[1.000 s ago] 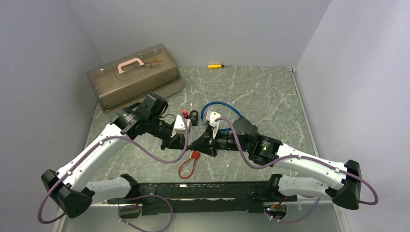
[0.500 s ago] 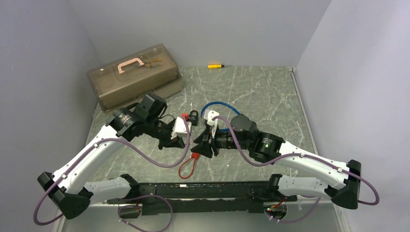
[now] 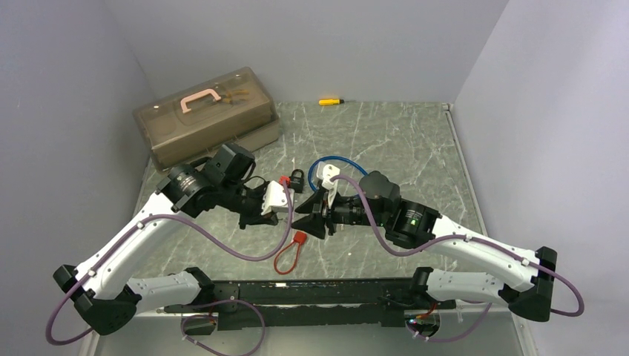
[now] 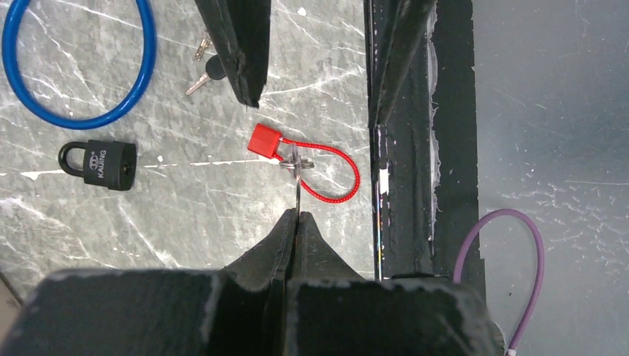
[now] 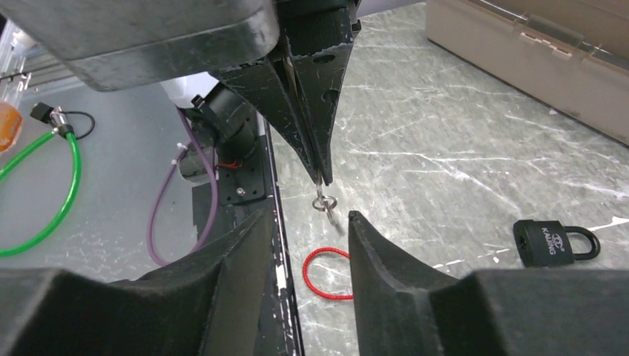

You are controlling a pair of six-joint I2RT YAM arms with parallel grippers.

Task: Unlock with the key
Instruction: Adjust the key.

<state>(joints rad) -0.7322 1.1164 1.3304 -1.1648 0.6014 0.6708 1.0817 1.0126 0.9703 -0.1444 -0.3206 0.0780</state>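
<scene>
My left gripper is pinching the small silver key on its ring, jaws pressed tight, dangling it above the grey marbled table. My right gripper is hovering just beside it, jaws spread and empty. The red cable lock is lying on the table below.

Bright, even light — soft shadows, and the left claw slightly blurred close-up.

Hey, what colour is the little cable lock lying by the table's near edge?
The cable lock is red, body and loop; clearest in the left wrist view.
</scene>
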